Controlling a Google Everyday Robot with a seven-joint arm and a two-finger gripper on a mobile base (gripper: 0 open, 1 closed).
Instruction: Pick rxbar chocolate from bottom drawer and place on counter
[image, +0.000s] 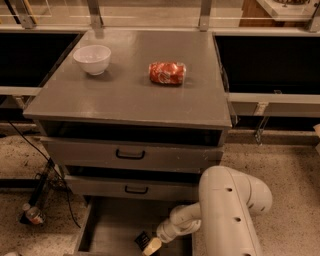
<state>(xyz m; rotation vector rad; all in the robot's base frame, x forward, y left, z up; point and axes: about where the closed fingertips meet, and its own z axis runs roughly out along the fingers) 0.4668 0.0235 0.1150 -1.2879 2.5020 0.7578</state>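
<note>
Camera view, rxbar (141, 238) lay low in open bottom drawer (107, 230), just beside gripper (151, 245), long axis unclear, gripper's hold could not be told, bowl (92, 59) and red can (167, 73) sat apart on counter (130, 100).

Arm: we see 1 white arm (231, 210), its bulky rounded housing filling the lower right of the view.
Forearm: our slimmer white forearm (189, 215) runs from that housing down and to the left.
Wrist: the wrist (167, 231) angles downward, continuing the forearm's line.
Claw: our tan-tipped claw (151, 245) hangs just below the wrist, pointing down-left at the view's bottom edge.
</note>
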